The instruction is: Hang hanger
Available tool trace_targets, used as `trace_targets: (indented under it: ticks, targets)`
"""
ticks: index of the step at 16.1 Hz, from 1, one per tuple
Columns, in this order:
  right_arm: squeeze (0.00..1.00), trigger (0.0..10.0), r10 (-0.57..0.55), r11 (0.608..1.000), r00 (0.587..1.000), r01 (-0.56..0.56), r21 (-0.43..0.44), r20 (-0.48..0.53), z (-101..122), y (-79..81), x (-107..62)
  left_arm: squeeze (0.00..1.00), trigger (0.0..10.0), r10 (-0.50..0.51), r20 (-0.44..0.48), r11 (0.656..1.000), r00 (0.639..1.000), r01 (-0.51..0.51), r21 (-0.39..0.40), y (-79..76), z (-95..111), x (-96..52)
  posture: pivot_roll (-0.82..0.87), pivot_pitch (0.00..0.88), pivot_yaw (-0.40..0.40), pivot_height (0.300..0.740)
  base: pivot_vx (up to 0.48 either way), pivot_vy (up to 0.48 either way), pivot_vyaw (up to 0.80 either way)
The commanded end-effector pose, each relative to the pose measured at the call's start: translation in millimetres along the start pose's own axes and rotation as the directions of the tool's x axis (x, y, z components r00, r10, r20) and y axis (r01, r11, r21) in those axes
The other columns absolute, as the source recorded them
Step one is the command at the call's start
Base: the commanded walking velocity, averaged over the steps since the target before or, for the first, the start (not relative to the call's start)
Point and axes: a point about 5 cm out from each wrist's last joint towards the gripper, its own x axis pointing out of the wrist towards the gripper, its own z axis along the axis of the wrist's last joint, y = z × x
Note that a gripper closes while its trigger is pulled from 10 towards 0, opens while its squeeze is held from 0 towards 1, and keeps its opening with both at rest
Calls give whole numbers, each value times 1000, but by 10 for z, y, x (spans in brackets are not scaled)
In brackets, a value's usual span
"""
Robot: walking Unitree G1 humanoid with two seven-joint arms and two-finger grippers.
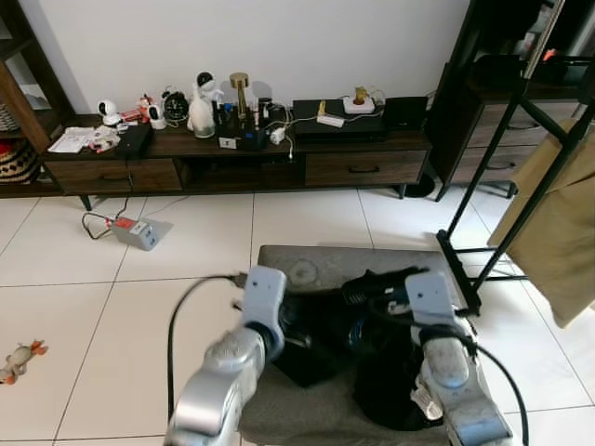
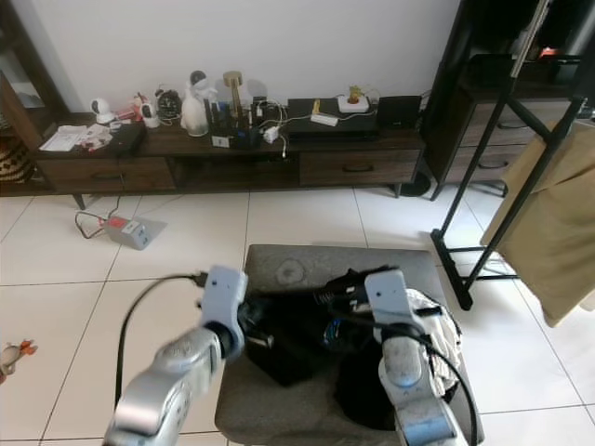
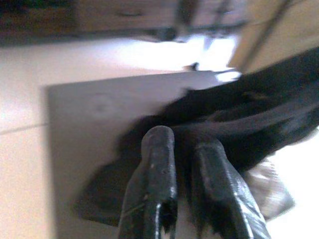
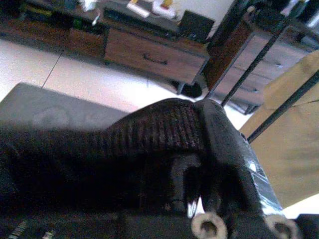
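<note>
1. Lying across a grey upholstered ottoman [image 1: 307, 260] on pale glossy floor tiles is a heap of black garment [image 1: 372, 344], soft and crumpled, with a patch of white cloth [image 2: 446, 321] showing at its right edge.
2. The left gripper [image 3: 182, 149] has two long, smooth black fingers held close together with a narrow gap, their tips at the dark fabric's edge; whether they pinch it cannot be told.
3. The right gripper [image 4: 194, 184] is at the edge of ribbed, knit-textured black cloth, and its finger state cannot be told.
4. The hanger itself cannot be made out within the garment, so its long axis and direction are unclear.
5. A black metal clothes rack [image 1: 521, 186] stands to the right, its poles slanted, with tan cloth [image 1: 558, 223] draped on it.
6. A dark wooden low cabinet [image 1: 242, 158] runs along the white wall, cluttered with small objects.
7. No writing is readable.
</note>
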Motion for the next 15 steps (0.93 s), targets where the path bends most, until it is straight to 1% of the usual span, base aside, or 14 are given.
trace_targets:
  ticks: [1, 2, 3, 5, 6, 7, 8, 9, 10, 11, 12, 13, 14, 15]
  targets:
    - [0, 0, 8, 1000, 1000, -8, 18, -5, 11, -7, -24, 1000, 10000, -67, 0, 998, 998, 67, -18, -30, 16, -90, 70, 99, -37, 740, 0, 0, 0]
    - [0, 0, 4, 1000, 1000, -4, 22, 1, 32, -21, -22, 1000, 10000, -87, -38, 996, 995, 88, 16, 17, -45, -182, 70, 103, -37, 740, 0, 0, 0]
    - [0, 0, 4, 1000, 1000, -4, 23, 2, 39, -23, -21, 1000, 10000, -93, -56, 995, 994, 94, 26, 34, -69, -212, 70, 104, -37, 740, 0, 0, 0]
    - [0, 0, 4, 999, 1000, -4, 32, 3, 47, -36, -20, 1000, 10000, -119, -60, 991, 991, 122, 54, 157, -81, -440, 78, 103, -37, 740, 0, 0, 0]
    - [0, 0, 7, 999, 1000, -7, 32, 3, 50, -34, -21, 1000, 10000, -115, -54, 991, 992, 118, 60, 186, -61, -488, 79, 103, -36, 740, 0, 0, 0]
    - [0, 0, 4, 999, 1000, -5, 45, 11, 78, -36, -18, 1000, 10000, -55, -22, 997, 998, 56, 62, 283, -11, -545, 78, 100, -36, 740, 0, 0, 0]
    - [0, 0, -17, 996, 998, 12, 90, 61, 199, -71, -16, 1000, 10000, 116, 70, 991, 991, -121, 62, 498, 94, -626, 75, 96, -37, 740, 0, 0, 0]
    - [0, 0, -34, 994, 994, 23, 106, 100, 287, -107, -12, 1000, 10000, 219, 115, 972, 969, -227, 63, 606, 136, -655, 76, 95, -36, 740, 0, 0, 0]
    - [0, 0, -72, 986, 985, 47, 157, 160, 443, -186, -10, 1000, 10000, 299, 176, 945, 938, -317, 84, 668, 179, -702, 74, 90, -36, 740, 0, 0, 0]
    - [0, 0, -117, 974, 973, 74, 212, 199, 561, -279, -22, 1000, 10000, 336, 204, 934, 920, -353, 53, 663, 183, -732, 72, 82, -41, 740, 0, 0, 0]
    - [0, 0, -172, 956, 962, 111, 272, 213, 635, -409, -65, 0, 10000, 369, 239, 918, 898, -393, 60, 623, 168, -775, 66, 70, -44, 740, 0, 0, 0]
    - [0, 0, -199, 942, 956, 127, 309, 214, 649, -504, -139, 0, 10000, 396, 279, 896, 875, -435, 92, 575, 132, -824, 67, 63, -45, 740, 0, 0, 0]
    - [0, 10000, -183, 947, 954, 106, 304, 238, 668, -509, -188, 0, 10000, 427, 297, 882, 854, -466, 69, 575, 104, -856, 57, 55, -45, 740, 0, 0, 0]
    - [0, 10000, -167, 954, 946, 84, 287, 278, 709, -497, -224, 0, 10000, 442, 318, 876, 839, -480, 46, 582, 104, -869, 54, 47, -46, 740, 0, 0, 0]
